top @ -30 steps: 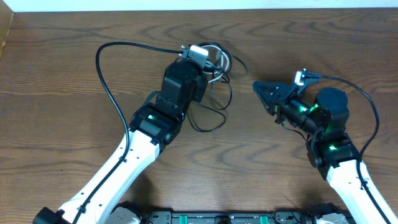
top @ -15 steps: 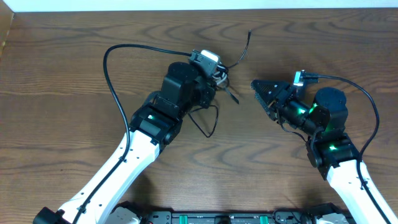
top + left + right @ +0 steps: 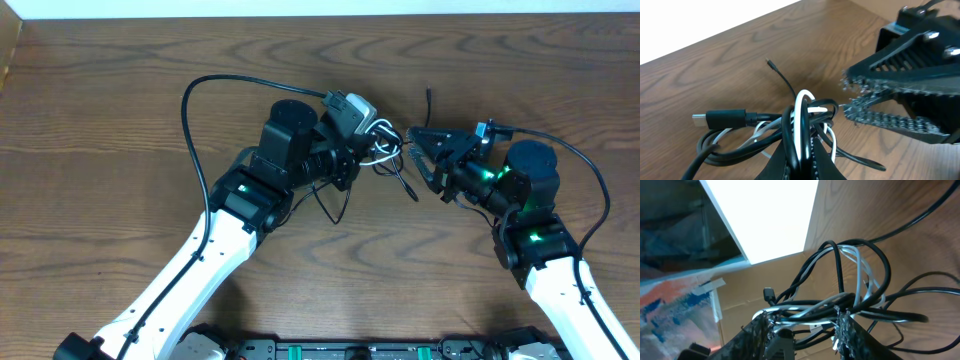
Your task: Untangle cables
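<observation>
**Overhead view.** Cables (image 3: 385,152), two black and one white, bunched into a single tangle near the middle of the tabletop (image 3: 100,100). Left claw (image 3: 362,152) clenched on the tangle from the left. Right claw (image 3: 414,150) just beside the tangle on the right, tips pointing at the knot. Black loop (image 3: 335,205) curving out from the knot beside the left arm (image 3: 240,200). Thin black end (image 3: 428,95) sticking out above the right claw, toward the far edge.

**Left wrist view.** Left claw (image 3: 800,160) at the bottom edge, pinched shut on several strands of the cables (image 3: 805,112). White loop upright in the middle, with black strands wrapped around it. Black plug (image 3: 722,119) to the left of the knot, and the thin black end (image 3: 777,72) rising behind it. Right claw (image 3: 845,97) at the right with jaws parted, toothed faces opposed and tips almost at the knot. Contact of the tangle with the wood: cannot tell.

**Right wrist view.** Right claw (image 3: 802,330) released. Black and white strands of the cables (image 3: 850,275) crossing the gap between the fingers (image 3: 847,330), which are set wider apart than any strand.
</observation>
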You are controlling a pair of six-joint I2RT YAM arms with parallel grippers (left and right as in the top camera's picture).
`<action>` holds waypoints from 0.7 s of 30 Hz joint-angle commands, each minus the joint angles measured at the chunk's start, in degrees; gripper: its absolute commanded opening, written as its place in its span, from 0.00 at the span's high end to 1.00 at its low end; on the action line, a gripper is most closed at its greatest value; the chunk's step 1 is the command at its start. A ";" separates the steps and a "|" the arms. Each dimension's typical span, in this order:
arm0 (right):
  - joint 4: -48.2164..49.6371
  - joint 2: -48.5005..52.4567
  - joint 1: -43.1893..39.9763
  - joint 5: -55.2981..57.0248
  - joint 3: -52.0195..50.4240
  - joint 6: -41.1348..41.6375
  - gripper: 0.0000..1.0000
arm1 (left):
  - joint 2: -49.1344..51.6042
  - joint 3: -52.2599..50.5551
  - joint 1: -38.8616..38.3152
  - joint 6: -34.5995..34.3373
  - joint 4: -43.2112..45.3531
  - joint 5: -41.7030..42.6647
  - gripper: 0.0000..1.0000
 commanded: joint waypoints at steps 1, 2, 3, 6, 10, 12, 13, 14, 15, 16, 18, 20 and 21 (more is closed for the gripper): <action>-0.02 -0.37 -0.13 0.59 0.63 4.46 0.61 | -0.24 0.52 -1.57 -0.26 1.29 2.56 0.92; -0.02 -0.37 -0.13 0.59 0.63 4.83 0.62 | -0.24 0.52 -2.14 -0.26 1.64 2.56 0.92; -0.04 -0.37 -0.11 0.59 0.63 4.81 0.64 | -0.22 0.52 -2.95 -0.24 2.10 2.56 0.93; -0.17 -0.37 0.00 0.59 0.63 4.79 0.69 | -0.22 0.52 -4.96 -0.22 3.15 2.51 0.93; -1.66 -0.37 0.24 0.66 0.63 4.76 0.85 | -0.22 0.52 -5.95 -0.26 3.98 2.51 0.92; -2.45 -0.37 0.24 0.63 0.63 4.76 0.89 | -0.22 0.52 -5.92 -0.26 3.91 2.51 0.92; -2.69 -0.37 0.24 0.63 0.63 4.76 0.89 | -0.22 0.52 -5.92 -0.26 3.91 2.51 0.93; -3.04 -0.37 0.24 0.63 0.63 4.79 0.89 | -0.22 0.52 -5.92 -0.26 3.91 2.56 0.93; -3.02 -0.37 0.24 0.63 0.63 4.79 0.89 | -0.22 0.52 -5.95 -0.26 3.91 2.56 0.93; -3.02 -0.37 0.24 0.63 0.63 4.79 0.88 | -0.22 0.52 -5.95 -0.28 3.87 2.58 0.93; -2.99 -0.37 0.24 0.66 0.63 4.79 0.84 | -0.22 0.52 -5.95 -0.28 3.67 2.60 0.93; -2.99 -0.37 0.24 0.66 0.63 4.81 0.78 | -0.22 0.52 -5.95 -0.26 3.69 3.87 0.93; -2.99 -0.37 0.24 0.63 0.63 4.81 0.72 | -0.22 0.52 -5.95 -0.26 3.67 4.33 0.93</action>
